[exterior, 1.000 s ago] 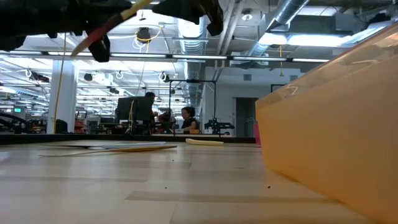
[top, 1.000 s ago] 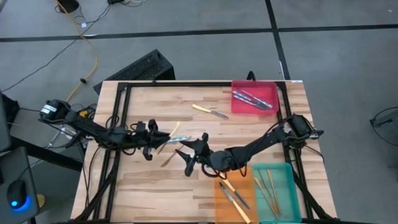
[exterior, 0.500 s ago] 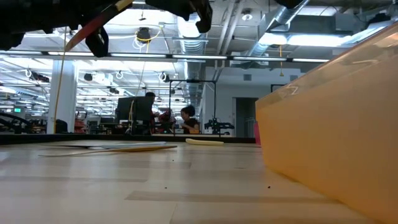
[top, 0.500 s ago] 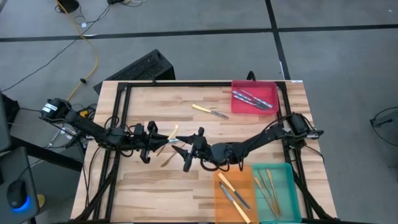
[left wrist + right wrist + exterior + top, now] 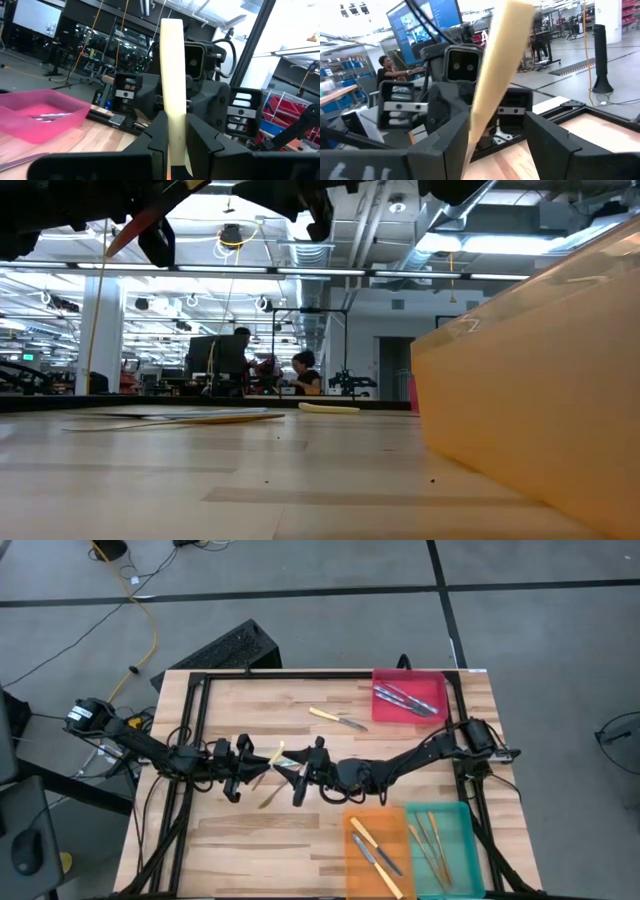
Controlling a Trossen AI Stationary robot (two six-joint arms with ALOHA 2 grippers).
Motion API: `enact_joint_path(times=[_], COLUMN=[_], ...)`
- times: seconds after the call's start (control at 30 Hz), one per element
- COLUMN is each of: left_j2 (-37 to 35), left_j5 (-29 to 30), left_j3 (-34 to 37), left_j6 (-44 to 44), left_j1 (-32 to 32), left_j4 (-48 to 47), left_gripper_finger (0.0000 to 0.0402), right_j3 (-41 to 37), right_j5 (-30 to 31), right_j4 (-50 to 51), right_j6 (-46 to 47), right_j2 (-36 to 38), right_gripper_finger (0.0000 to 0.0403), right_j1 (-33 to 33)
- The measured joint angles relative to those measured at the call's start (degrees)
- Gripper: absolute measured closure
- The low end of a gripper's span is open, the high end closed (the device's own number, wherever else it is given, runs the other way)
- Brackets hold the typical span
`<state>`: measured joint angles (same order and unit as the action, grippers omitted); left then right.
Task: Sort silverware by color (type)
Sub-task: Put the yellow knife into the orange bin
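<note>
My left hand [image 5: 252, 759] hovers above the middle of the surface [image 5: 240, 830], its fingers [image 5: 159, 131] pinching a yellow-handled utensil [image 5: 172, 95] by one end, so the handle sticks out ahead of them toward my other hand. My right hand [image 5: 297, 772] faces it from just beyond the utensil's free end, fingers [image 5: 547, 137] spread, one on either side of the handle; in the right wrist view the handle runs up between them and I cannot tell whether either finger touches it. Both hands hang clear of the surface.

Just below and between my hands, a second yellow utensil [image 5: 270, 796] lies loose on the wood. Farther from my hands, toward the back edge, another yellow-handled one [image 5: 336, 719] rests alone. Beyond it, past my right arm's side, the red tray [image 5: 438, 680] at the back corner holds silver metal pieces [image 5: 405, 700]. On the near side of my right hand sits the orange tray [image 5: 400, 840], with yellow-handled utensils [image 5: 370, 848] in it, and touching it on the outer side the teal tray [image 5: 462, 840] holds tan wooden ones [image 5: 428, 840].

From surface height, a yellow handle [image 5: 330, 408] and a long flat utensil [image 5: 170, 418] lie on the wood, with the orange tray's wall close by.
</note>
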<state>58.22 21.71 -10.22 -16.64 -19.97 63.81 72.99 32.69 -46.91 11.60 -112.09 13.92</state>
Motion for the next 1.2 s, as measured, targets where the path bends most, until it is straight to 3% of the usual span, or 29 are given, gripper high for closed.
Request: enact_joint_path(times=[0.67, 0.9, 1.2], left_j2=[0.0, 0.0, 0.0], left_j5=[2.9, 2.9, 2.9], left_j3=[0.0, 0.0, 0.0], left_j6=[0.7, 0.7, 0.6], left_j1=[0.1, 0.1, 0.1], left_j4=[0.4, 0.4, 0.3], left_gripper_finger=[0.0374, 0.0374, 0.0374], right_j3=[0.2, 2.9, 4.4], right_j5=[-2.9, -7.0, -7.4], right_j4=[-3.0, -1.0, 5.7], right_j6=[0.1, -0.4, 1.0], right_j2=[0.0, 0.0, 0.0], right_gripper_finger=[0.0188, 0.0188, 0.0194], right_j1=[-2.1, -3.4, -3.9])
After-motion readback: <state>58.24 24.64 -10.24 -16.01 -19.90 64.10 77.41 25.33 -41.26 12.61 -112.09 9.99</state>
